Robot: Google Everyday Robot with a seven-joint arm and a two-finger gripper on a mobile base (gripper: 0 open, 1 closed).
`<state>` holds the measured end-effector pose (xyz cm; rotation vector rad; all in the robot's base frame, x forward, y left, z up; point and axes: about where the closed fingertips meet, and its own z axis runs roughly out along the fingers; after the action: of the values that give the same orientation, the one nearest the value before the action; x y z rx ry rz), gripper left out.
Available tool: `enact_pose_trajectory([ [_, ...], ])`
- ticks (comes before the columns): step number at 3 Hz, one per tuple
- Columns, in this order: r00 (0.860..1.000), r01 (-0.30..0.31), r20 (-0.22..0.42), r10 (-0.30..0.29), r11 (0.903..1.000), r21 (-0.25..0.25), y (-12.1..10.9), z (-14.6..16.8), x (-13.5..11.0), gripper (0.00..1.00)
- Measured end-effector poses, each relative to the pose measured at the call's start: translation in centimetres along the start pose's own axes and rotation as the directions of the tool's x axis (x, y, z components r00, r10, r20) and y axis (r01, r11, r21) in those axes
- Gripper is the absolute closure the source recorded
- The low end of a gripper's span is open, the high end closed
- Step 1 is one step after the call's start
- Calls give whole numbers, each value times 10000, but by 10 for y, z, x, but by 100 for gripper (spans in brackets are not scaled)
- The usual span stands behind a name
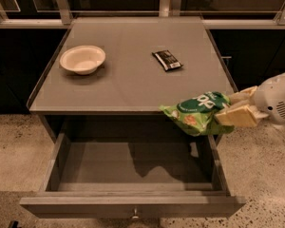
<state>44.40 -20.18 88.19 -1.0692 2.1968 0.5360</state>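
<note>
A green chip bag (197, 111) hangs in the air past the front right corner of the grey cabinet top (133, 75), above the right end of the open drawer (133, 167). My gripper (233, 107) comes in from the right and is shut on the bag's right end, its pale fingers (237, 117) pinching the foil. A small dark snack bar (166, 60) lies on the top behind the bag. At the left of the top sits a white bowl (82, 59).
The drawer stands pulled out toward the camera, its inside bare, with a small knob (134, 216) on its front. Dark cabinets and metal rails (61, 4) line the back. Speckled floor (266, 175) surrounds the cabinet.
</note>
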Motion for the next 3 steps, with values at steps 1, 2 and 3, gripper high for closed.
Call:
enact_pose_trajectory([
  [1, 10000, 2, 3, -2, 10000, 1, 0, 0, 0, 100],
  [2, 9971, -738, 147, 750, 9950, -677, 11, 25, 28, 100],
  [3, 9875, -1549, -482, 1501, 9806, -1201, 30, 68, 70, 100],
])
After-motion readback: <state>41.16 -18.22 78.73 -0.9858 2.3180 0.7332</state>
